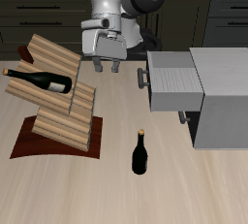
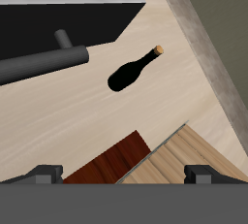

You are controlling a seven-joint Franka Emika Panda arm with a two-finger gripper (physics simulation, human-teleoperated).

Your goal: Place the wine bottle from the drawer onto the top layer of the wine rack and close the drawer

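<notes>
The wine bottle [image 1: 39, 80] lies on its side across the upper tier of the wine rack [image 1: 60, 102], its cork end pointing away from the cabinet [image 1: 225, 97], dark glass resting on the pale slats. The gripper [image 1: 107, 66] hangs in the air just above and beside the rack's upper edge, between the rack and the drawer [image 1: 174, 80], with its fingers spread and nothing between them. It is clear of the bottle, which sits lower and off to the rack's far side from the drawer. The drawer juts out of the grey cabinet, pulled open, its bar handle [image 1: 143, 77] facing the rack. A second bottle [image 1: 139, 153] stands upright on the table [image 1: 194, 184] nearer the front edge; from the wrist view it [image 2: 133, 69] shows ahead of the claw, apart from the rack's reddish base board [image 2: 108, 162].
</notes>
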